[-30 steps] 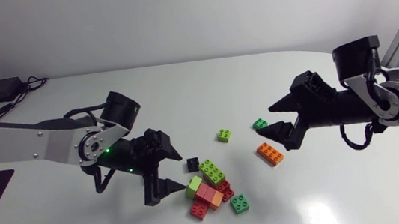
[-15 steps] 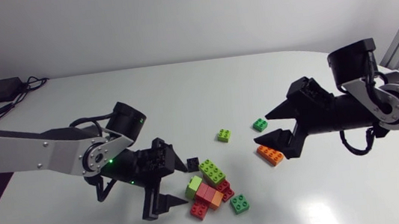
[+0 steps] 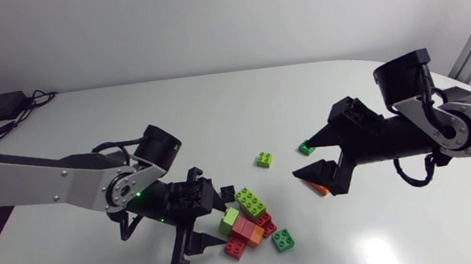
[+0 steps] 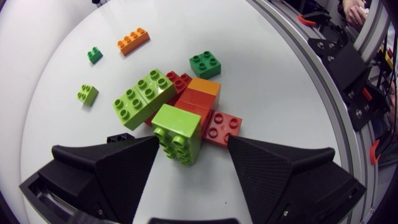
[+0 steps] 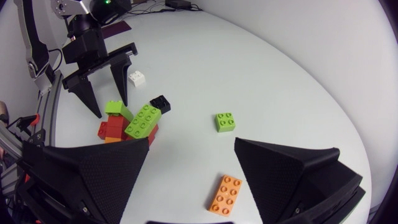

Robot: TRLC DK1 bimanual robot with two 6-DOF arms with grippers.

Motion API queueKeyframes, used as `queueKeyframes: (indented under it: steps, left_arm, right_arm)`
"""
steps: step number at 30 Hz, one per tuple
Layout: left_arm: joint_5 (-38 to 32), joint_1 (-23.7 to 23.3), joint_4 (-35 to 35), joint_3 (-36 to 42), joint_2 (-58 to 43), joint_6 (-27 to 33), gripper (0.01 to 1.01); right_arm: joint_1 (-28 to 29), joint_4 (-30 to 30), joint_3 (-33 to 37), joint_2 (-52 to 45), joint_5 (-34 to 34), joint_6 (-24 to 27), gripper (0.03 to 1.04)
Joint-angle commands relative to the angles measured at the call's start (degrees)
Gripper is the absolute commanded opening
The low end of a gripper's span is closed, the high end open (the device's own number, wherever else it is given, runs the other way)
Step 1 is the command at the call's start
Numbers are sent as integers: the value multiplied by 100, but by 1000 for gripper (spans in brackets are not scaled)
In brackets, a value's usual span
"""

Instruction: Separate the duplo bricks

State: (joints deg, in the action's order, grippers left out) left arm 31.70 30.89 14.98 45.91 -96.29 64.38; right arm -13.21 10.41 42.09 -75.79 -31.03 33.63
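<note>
1. On the table (image 3: pixel 127 118), just left of centre: brick cluster (image 3: pixel 248 224) – lime, red and orange pcs stuck together, w/ a green 2x2 brick (image 3: pixel 283 239) just beside it.
2. Left gripper (image 4: pixel 193 144) is spread wide and holds nothing. The upright lime brick (image 4: pixel 178 132) at the cluster's near end sits between its fingers, close to one finger w/ a clear gap to the other.
3. Long lime brick (image 4: pixel 143 96) lies on top of the cluster's red/orange pcs.
4. Right gripper (image 5: pixel 193 142) is also wide and empty – orange brick (image 5: pixel 226 193) lies flat on the table under it, between the fingers, untouched.
5. Loose singles:
   - small lime brick (image 5: pixel 225 121) is ahead of the right gripper.
   - dark green brick (image 3: pixel 307 148) is by one right fingertip.
   - black brick (image 5: pixel 160 102) is just beside the cluster.
   - white brick (image 5: pixel 137 78) is beside a left finger.
</note>
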Motion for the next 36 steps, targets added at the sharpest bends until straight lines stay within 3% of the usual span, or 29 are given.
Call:
queueKeyframes:
  steps: [1,7,20,28,36]
  left_arm:
    - [143,48,31,-30,-109,215,566]
    - [205,57,49,-30,-109,277,374]
    - [284,242,49,-65,-171,312,384]
    - [319,259,49,-38,-259,312,634]
    - [328,356,40,76,-311,277,657]
  right_arm:
    - [-76,84,-25,47,62,-93,987]
    - [-208,84,-51,73,114,-163,987]
    - [-498,75,-174,293,264,-348,987]
    - [-560,75,-289,416,299,-410,987]
    - [-577,75,-324,460,308,-418,987]
